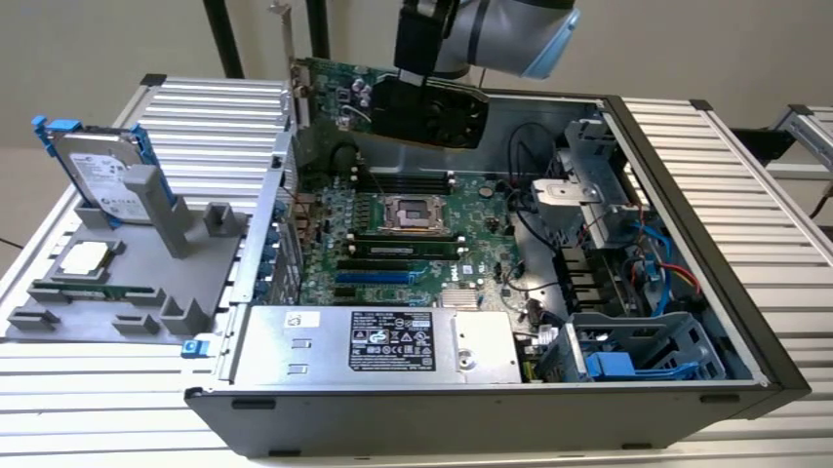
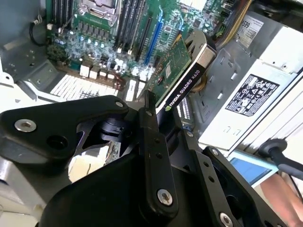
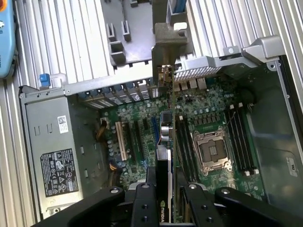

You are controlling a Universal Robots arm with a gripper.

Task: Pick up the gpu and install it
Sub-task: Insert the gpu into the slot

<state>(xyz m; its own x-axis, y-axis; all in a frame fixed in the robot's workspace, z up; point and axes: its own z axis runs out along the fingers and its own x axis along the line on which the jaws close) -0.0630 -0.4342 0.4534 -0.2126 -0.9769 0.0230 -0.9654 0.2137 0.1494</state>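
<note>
The gpu (image 1: 390, 102), a green card with a black cooler block and a silver end bracket, hangs on edge above the far end of the open computer case (image 1: 677, 244). My gripper (image 1: 436, 83) is shut on its upper edge. In the second wrist view the black fingers (image 2: 150, 124) clamp the gpu (image 2: 182, 78) over the motherboard (image 2: 99, 42). The first wrist view sees the gpu (image 3: 165, 137) edge-on between my gripper (image 3: 163, 189), its bracket (image 3: 169, 52) toward the case's rear wall. Below lies the motherboard (image 1: 390, 224) with blue and black expansion slots (image 1: 377, 278).
A silver power supply (image 1: 390, 341) fills the case's near end, with drive cages and cables (image 1: 625, 273) on the exterior view's right. Outside the case on the left, a grey fixture (image 1: 117, 292) holds a hard drive with blue rails (image 1: 101, 175).
</note>
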